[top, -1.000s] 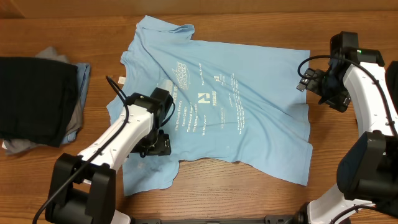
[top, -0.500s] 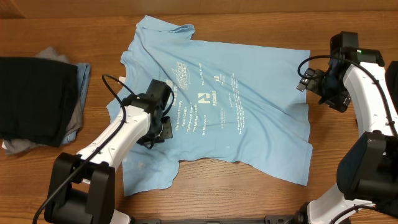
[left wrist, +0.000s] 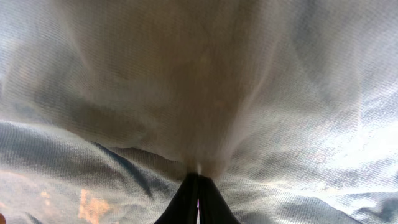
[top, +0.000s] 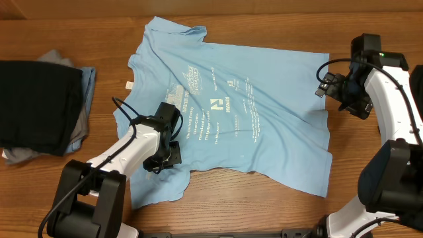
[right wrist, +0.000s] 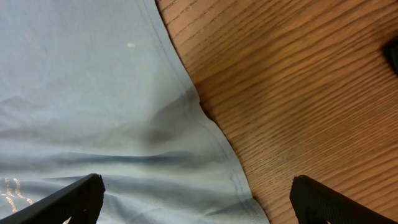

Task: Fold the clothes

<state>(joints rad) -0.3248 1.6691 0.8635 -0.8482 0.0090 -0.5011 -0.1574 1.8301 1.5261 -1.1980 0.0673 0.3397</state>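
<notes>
Wooden table (top: 264, 26) planks run under everything in the overhead view. At the far left sits a stack of folded clothes (top: 39, 106): a black piece lies on top, with grey and blue layers showing along its right and lower edges. The stack lies well apart from the rest.

Right of it, a light sky-blue T-shirt (top: 277, 112) lies spread and wrinkled across the middle of the table. Its collar points to the upper left, its hem lies to the right, and white lettering faces up across the middle. A small white tag (top: 130, 84) shows at the shirt's left edge.

The left gripper (top: 166, 157) is down on the lower left part of the shirt, just left of the lettering. In the left wrist view its fingers (left wrist: 189, 202) are pressed together with no gap between them. The blue cloth is pinched at their tips and spreads around them in low wrinkles that fill the picture. So this gripper is closed on the T-shirt.

At the right, the right gripper (top: 324, 84) hangs by the upper corner of the hem. In the right wrist view its fingers (right wrist: 68, 199) stand wide apart and hold nothing. Between them run the shirt's stitched edge and bare wood. The fingertips do not touch the cloth.
</notes>
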